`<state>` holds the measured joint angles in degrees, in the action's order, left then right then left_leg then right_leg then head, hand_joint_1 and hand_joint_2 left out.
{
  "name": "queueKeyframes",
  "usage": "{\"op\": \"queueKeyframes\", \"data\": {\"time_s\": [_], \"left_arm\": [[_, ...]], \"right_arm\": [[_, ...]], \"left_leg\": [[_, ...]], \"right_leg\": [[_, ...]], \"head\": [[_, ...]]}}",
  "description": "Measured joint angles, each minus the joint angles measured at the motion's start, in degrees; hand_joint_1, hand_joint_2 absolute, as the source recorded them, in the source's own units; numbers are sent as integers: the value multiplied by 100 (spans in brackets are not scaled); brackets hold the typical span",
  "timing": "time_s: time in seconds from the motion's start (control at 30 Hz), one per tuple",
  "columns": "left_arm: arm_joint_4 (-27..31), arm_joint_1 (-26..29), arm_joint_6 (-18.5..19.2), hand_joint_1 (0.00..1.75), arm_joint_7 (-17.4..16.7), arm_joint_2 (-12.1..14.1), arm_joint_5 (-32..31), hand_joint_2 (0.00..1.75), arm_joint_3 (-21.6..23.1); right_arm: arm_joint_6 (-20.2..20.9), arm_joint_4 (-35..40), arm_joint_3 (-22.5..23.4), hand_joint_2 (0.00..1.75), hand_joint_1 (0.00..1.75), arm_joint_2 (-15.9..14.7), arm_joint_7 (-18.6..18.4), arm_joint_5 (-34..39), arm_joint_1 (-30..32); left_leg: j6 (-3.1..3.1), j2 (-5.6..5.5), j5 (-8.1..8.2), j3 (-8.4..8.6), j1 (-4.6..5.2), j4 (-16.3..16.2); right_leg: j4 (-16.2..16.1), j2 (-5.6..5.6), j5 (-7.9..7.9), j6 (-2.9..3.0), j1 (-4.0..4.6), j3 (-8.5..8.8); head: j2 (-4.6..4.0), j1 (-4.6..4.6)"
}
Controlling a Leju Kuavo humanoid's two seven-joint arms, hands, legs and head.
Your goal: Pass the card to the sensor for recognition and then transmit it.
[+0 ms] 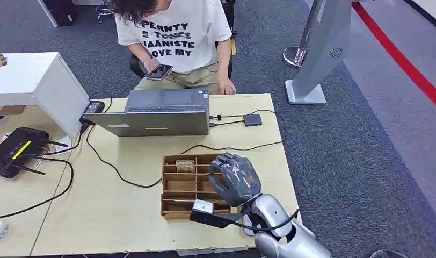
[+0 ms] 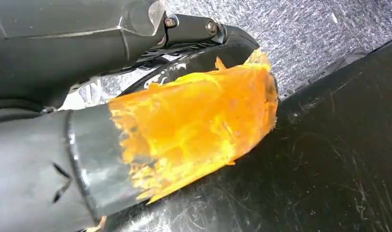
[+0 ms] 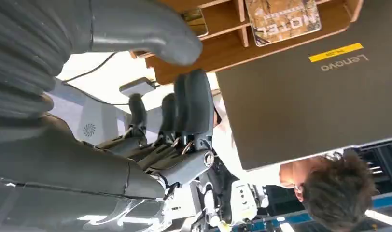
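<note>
A patterned card (image 1: 185, 165) stands upright in the far-left compartment of a wooden divided tray (image 1: 175, 207), printed side showing. The tray sits near the front right of a pale wooden table (image 1: 124, 215). The right hand (image 1: 234, 177) hovers over the tray's right side, fingers apart and holding nothing, with the card off to its left and untouched. In the right wrist view the thumb and dark fingers (image 3: 194, 104) are spread with open space between them. The left hand (image 2: 136, 140) appears as a grey shape wrapped in orange tape, hanging close to dark body parts; whether its fingers are curled or loose cannot be told from that blurred view.

The likely risk is a poor pickup: the card stands upright in the compartment with thin dividers close around it, so broad fingers may catch a divider, push the tray along the table, or slide the card instead of lifting it.

Behind the tray stands an open grey laptop (image 1: 157, 115), lid toward the robot, with black cables (image 1: 106, 161) trailing across the table and a small dark square device (image 1: 252, 119) plugged in beside it, possibly the sensor. A black router (image 1: 14, 150) sits at the left. A person (image 1: 173, 37) sits behind the table holding a phone. The floor is grey carpet (image 1: 355, 161).
</note>
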<state>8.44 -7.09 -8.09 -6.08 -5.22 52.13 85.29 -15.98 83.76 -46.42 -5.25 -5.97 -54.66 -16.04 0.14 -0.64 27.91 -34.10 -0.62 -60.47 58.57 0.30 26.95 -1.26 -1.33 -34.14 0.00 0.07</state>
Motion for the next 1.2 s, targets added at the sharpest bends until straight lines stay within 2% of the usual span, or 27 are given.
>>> {"op": "queueKeyframes", "data": {"time_s": [0.13, 0.53, 0.67, 0.8, 1.0, 1.1, 1.2], "left_arm": [[0, 0, 2, 0, 0, 0, 0, 0, 0], [0, 0, 2, 0, 0, 0, 13, 0, 33], [0, 0, 2, 0, 0, 0, 13, 0, 42], [0, -1, 2, 0, 0, 0, 2, 0, 46], [0, -1, 6, 0, 0, -2, -2, 0, 48], [0, -1, 11, 0, 0, -2, -2, 0, 52], [0, -1, 13, 0, 0, -2, 0, 0, 61]], "right_arm": [[0, -28, 2, 175, 82, -9, -4, 0, 2], [9, -136, 90, 175, 86, -9, -42, 2, 2], [11, -162, 114, 175, 79, -9, -44, 2, 2], [17, -242, 144, 175, 84, -9, -61, 22, 1], [35, -383, 214, 175, 80, -9, -66, 37, 0], [61, -472, 278, 175, 87, 7, -66, 37, 0], [81, -542, 313, 175, 87, 22, -66, 39, 2]], "left_leg": [[0, 0, 0, 0, 0, 0], [0, 0, 0, 0, 0, 0], [0, 0, 0, 0, 0, 0], [0, 0, 0, 0, 0, 0], [0, 0, 0, 0, 0, 0], [0, 0, 0, 0, 0, 0], [0, 0, 0, 0, 0, 0]], "right_leg": [[0, 0, 0, 0, 0, 0], [0, 0, 0, 0, 0, 0], [0, 0, 0, 0, 0, 0], [0, 0, 0, 0, 0, 0], [0, 0, 0, 0, 0, 1], [0, 0, 0, 0, 0, 1], [0, 0, 0, 0, 0, 1]], "head": [[0, 0], [0, 0], [0, -2], [0, -2], [0, -2], [0, 0], [0, 0]]}}
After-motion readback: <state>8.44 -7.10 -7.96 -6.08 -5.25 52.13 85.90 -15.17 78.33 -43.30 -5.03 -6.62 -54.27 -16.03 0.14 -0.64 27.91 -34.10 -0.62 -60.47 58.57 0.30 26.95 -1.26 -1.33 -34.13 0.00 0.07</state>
